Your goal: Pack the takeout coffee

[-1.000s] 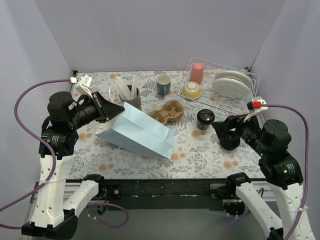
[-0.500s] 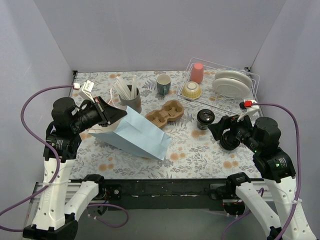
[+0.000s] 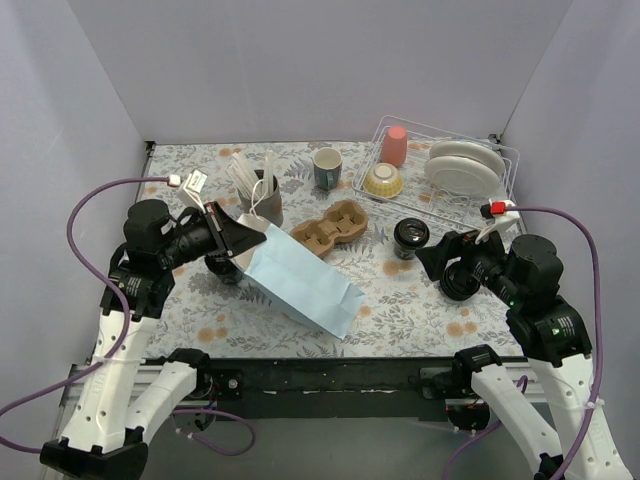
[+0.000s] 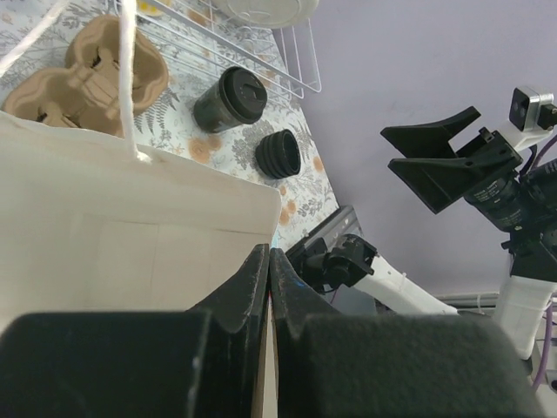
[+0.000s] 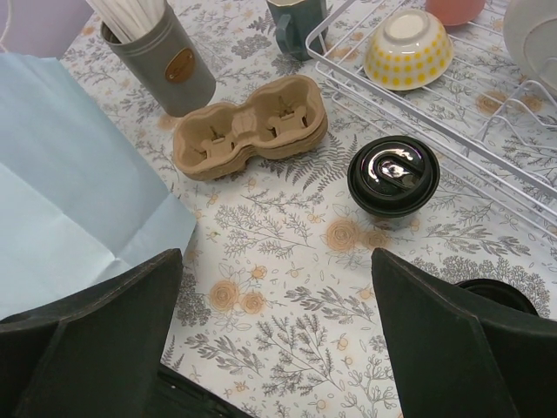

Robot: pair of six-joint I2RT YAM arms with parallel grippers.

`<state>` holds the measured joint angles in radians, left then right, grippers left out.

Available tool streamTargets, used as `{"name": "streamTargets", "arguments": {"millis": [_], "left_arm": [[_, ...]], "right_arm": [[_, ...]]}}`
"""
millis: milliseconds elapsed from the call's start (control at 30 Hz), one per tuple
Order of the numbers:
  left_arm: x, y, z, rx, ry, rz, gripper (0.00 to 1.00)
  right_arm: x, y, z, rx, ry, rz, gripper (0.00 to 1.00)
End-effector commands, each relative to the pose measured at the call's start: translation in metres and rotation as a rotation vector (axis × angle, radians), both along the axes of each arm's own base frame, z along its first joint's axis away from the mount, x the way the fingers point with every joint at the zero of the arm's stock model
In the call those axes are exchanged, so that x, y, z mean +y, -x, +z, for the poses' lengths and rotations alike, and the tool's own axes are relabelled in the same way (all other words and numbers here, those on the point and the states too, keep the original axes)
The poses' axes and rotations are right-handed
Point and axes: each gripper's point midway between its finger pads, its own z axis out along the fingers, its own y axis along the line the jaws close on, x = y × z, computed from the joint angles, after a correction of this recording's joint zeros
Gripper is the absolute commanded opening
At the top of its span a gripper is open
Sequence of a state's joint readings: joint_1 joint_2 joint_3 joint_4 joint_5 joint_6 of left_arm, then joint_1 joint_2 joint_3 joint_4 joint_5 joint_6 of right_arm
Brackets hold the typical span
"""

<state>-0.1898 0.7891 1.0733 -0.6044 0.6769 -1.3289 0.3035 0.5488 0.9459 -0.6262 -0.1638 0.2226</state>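
Note:
One takeout coffee, a black cup with a glossy black lid, stands right of centre. A stack of black lids sits just under my right gripper, whose jaws stand wide open and hold nothing. My left gripper is shut on the top edge of a light blue paper bag, which slants down toward the near edge. A brown cardboard cup carrier lies between the bag and the coffee cup.
A grey cup of white straws stands behind the bag and a grey-green mug behind the carrier. A wire dish rack at the back right holds a yellow bowl, a pink cup and plates.
My left gripper has carried the bag's top edge rightward and nearer, and the bag has swung with it. The right arm edged left early on, then stayed still.

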Motion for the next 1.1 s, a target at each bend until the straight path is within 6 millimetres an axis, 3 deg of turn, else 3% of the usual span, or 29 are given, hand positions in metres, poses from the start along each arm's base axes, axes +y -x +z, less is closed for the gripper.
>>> {"name": "streamTargets", "arguments": {"millis": [0,233,300,467,633,900,1067], "left_arm": [[-0.014,0.008,0.001,-0.009,0.03,-0.061,0.02],[-0.047,0.02,0.004,0.001,0.071,-0.191,0.23],[-0.054,0.023,0.006,-0.006,0.082,-0.218,0.36],[-0.067,0.02,0.007,-0.01,0.088,-0.248,0.47],[-0.083,0.016,0.008,-0.002,0.076,-0.285,0.54],[-0.109,0.014,0.02,-0.024,0.101,-0.362,0.61],[-0.116,0.012,0.021,-0.028,0.088,-0.389,0.61]], "right_arm": [[0.005,0.0,0.016,-0.056,-0.032,0.022,0.97],[0.038,0.019,0.006,-0.019,-0.149,0.213,0.96],[0.042,0.024,-0.002,0.009,-0.169,0.24,0.96],[0.05,0.034,-0.033,0.098,-0.179,0.295,0.94],[0.058,0.053,-0.053,0.166,-0.233,0.363,0.93],[0.058,0.066,-0.131,0.357,-0.283,0.323,0.89],[0.062,0.071,-0.147,0.379,-0.318,0.342,0.87]]}}
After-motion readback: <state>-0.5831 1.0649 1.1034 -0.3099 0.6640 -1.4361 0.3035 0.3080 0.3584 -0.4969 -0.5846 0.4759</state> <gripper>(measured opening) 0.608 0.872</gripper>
